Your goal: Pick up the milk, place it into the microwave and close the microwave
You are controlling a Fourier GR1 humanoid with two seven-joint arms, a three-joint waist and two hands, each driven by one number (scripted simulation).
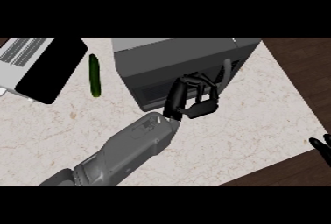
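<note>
The dark grey microwave (177,54) stands at the back of the counter, its front face turned toward me and its door handle (226,72) at the right. My left hand (176,97) is up against that front face, fingers curled toward the thumb with nothing visible between them. The door looks shut, or nearly so. No milk shows anywhere in view. At the right edge my right hand (321,148) rests open, fingers up, off the counter.
A green cucumber (95,75) lies left of the microwave. A white appliance with a black panel (39,65) fills the back left corner. The marble counter (245,127) ends at a slanted edge on the right, with dark floor beyond.
</note>
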